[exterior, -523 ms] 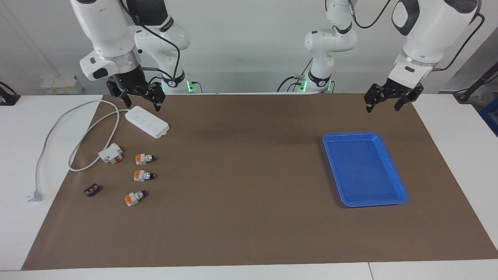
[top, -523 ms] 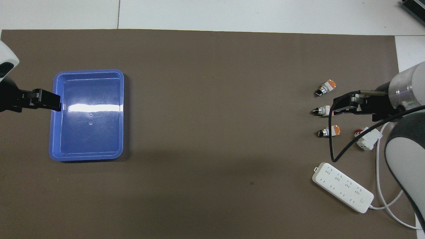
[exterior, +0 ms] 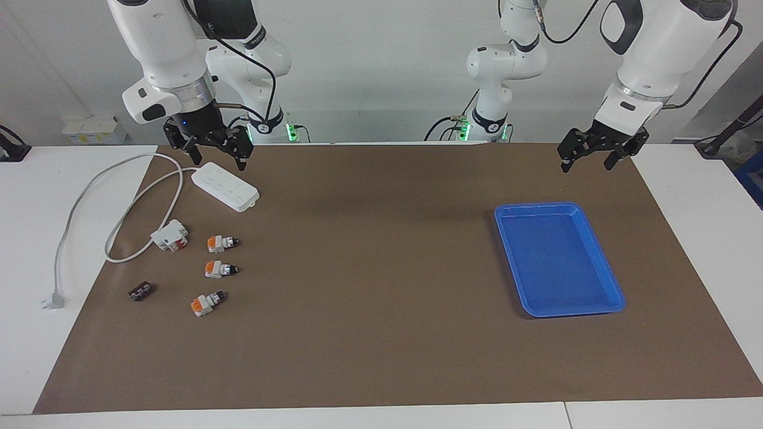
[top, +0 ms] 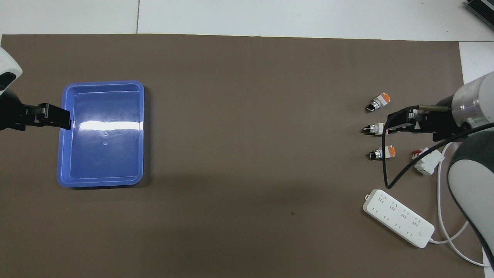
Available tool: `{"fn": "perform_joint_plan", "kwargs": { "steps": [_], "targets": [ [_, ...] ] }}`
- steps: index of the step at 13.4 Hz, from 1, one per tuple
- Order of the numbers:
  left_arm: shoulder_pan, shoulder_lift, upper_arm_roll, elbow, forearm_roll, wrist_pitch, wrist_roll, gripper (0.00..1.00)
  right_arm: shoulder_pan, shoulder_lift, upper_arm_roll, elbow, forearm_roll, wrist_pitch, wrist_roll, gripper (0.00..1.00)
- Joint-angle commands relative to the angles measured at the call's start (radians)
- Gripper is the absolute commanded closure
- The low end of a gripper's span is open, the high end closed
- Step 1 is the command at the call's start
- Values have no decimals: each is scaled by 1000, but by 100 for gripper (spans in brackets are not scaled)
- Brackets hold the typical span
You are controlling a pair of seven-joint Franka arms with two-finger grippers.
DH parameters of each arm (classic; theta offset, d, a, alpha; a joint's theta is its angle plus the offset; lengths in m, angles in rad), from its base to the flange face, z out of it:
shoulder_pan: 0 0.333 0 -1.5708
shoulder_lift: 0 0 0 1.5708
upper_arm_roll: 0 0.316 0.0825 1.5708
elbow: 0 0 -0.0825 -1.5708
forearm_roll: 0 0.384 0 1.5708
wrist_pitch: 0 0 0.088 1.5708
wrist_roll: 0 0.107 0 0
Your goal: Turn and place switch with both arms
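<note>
Three alike switches with orange ends lie in a row on the brown mat toward the right arm's end: one (exterior: 222, 242) (top: 377, 102), a middle one (exterior: 219, 269) (top: 373, 128) and one (exterior: 207, 302) (top: 381, 153). My right gripper (exterior: 217, 156) (top: 389, 125) is open and empty, up in the air over the power strip and switch area, touching nothing. In the overhead view it covers the middle switch's orange end. My left gripper (exterior: 587, 159) (top: 65, 117) is open and empty, in the air by the blue tray's edge at the left arm's end.
A blue tray (exterior: 539, 207) (top: 102, 82) lies empty. A white power strip (exterior: 225, 186) (top: 399, 217) lies nearer the robots than the switches, its cable looping to a plug (exterior: 52, 300). A white-and-red block (exterior: 170, 235) (top: 426, 160) and a black ridged block (exterior: 141, 291) lie beside the switches.
Neither gripper has moved. Nothing on the table has moved.
</note>
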Motion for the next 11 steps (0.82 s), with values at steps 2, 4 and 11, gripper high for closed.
{"fn": "perform_joint_plan", "kwargs": {
  "steps": [2, 4, 11],
  "targets": [
    [8, -27, -4, -25, 10, -9, 8, 0, -16, -23, -8, -26, 23, 2, -3, 1],
    [8, -27, -4, -25, 10, -9, 8, 0, -36, -19, -10, -28, 24, 44, 26, 3],
    [8, -27, -4, -25, 10, -9, 8, 0, -131, 96, -10, -78, 23, 309, 217, 7]
  ]
}}
